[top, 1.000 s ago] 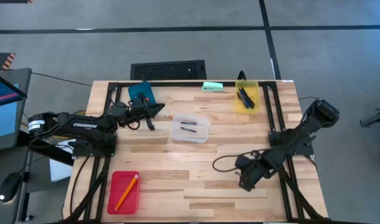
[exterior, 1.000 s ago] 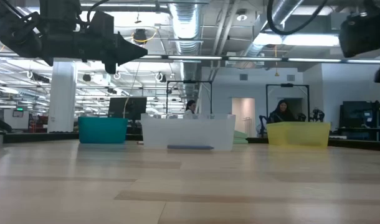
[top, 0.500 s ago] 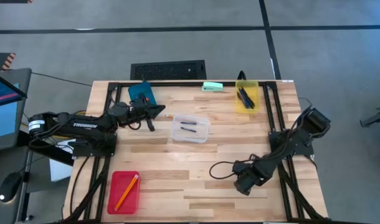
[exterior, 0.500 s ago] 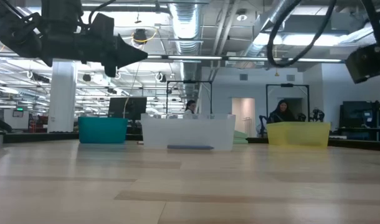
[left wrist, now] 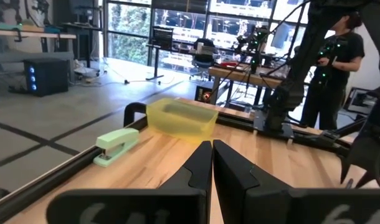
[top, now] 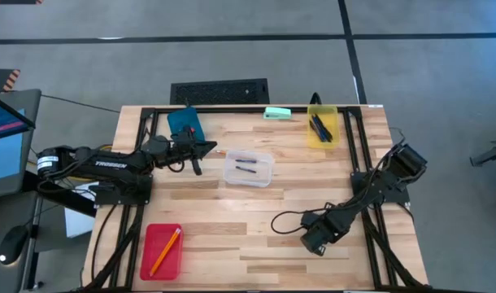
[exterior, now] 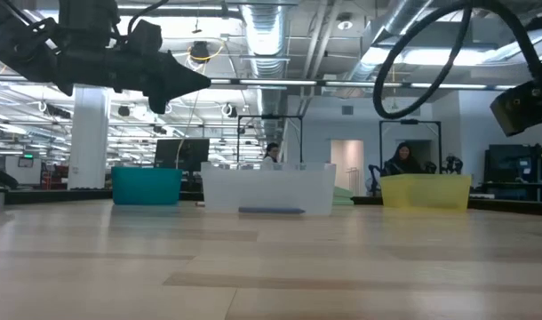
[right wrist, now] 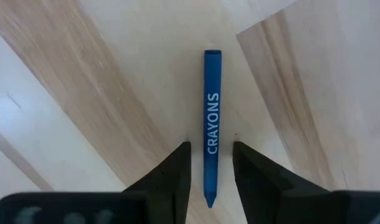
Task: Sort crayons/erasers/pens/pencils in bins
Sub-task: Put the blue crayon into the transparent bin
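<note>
While the right pincer (right wrist: 210, 168) hangs low over the table (top: 232, 236), well apart from the clear bin (top: 249, 169) off to its left, its fingers stand open astride a blue crayon (right wrist: 212, 124) lying flat on the wood, holding nothing. A good grasp likely means dropping straight down, staying centred, and closing across the crayon's width. The left pincer (left wrist: 211, 163) waits shut and empty just beside the clear bin.

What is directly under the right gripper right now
A blue crayon printed CRAYONS lies flat on the wooden table, between the open fingers of the right gripper. From above, the gripper covers the crayon, so only the wrist view shows it.
</note>
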Action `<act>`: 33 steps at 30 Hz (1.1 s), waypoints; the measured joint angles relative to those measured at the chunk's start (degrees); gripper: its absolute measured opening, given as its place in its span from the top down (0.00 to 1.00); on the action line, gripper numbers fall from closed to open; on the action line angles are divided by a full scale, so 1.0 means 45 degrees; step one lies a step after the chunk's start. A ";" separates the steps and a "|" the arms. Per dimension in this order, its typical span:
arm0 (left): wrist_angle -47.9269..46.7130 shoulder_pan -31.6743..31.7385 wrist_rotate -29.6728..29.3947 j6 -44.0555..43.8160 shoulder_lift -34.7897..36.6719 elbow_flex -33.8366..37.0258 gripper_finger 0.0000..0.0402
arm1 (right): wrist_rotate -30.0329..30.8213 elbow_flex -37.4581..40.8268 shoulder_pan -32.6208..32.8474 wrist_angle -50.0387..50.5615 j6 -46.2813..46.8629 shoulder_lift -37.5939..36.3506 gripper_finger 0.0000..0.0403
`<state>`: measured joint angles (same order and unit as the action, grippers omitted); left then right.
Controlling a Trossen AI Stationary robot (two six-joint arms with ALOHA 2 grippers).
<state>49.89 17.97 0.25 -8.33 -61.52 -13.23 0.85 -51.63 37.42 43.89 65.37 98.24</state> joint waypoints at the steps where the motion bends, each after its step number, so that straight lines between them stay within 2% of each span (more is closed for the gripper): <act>1: 0.0000 -0.0032 0.0000 0.0004 0.0000 0.0000 0.99 | -0.0019 0.0005 -0.0074 -0.0017 -0.0114 0.0013 0.67; 7: 0.0015 -0.0142 0.0001 0.0014 0.0000 0.0000 0.99 | -0.0709 0.0041 -0.0462 -0.0473 -0.1178 0.0013 0.70; 12: 0.0015 -0.0139 0.0001 0.0014 0.0000 0.0000 0.99 | -0.1041 0.0056 -0.0730 -0.0564 -0.1298 0.0027 0.71; 25: 0.0010 -0.0144 0.0472 0.0004 0.0000 0.0005 0.99 | -0.1056 0.0066 -0.0897 -0.0672 -0.1502 0.0047 0.71; 33: 0.0012 -0.0144 0.0479 -0.0125 0.0000 0.0005 0.99 | -0.1104 0.0057 -0.0921 -0.0678 -0.1648 0.0052 0.84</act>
<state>49.94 17.32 2.40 -8.90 -61.52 -13.21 -4.12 -51.37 33.28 40.84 57.95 98.48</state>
